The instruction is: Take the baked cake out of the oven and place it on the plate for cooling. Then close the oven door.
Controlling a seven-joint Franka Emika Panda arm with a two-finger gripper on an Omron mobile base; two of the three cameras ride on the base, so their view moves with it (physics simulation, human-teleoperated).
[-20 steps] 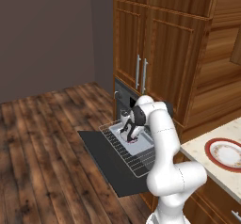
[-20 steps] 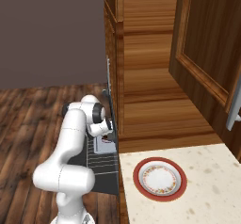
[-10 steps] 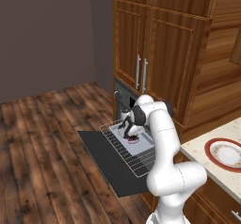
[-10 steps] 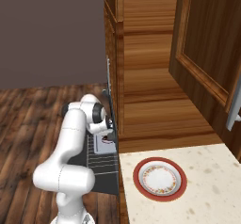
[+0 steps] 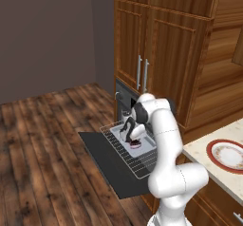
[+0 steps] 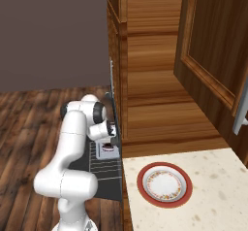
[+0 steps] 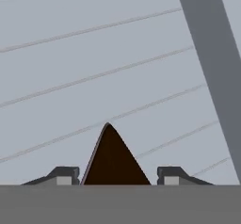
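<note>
The baked cake, a small dark wedge, lies on the pale blue-grey tray and sits between my two fingertips, which press close on either side. In the left base view my gripper reaches down onto the cake on the tray, which rests on the pulled-out wire rack over the open oven door. The oven front shows behind the arm. The plate lies empty on the counter to the right.
Wooden cabinets rise above the oven. The speckled counter carries the plate. Wood floor stretches to the left of the lowered door. A cabinet door hangs open at the upper right.
The fingers have closed in around the cake during the last second. The arm itself has barely shifted over the tray.
</note>
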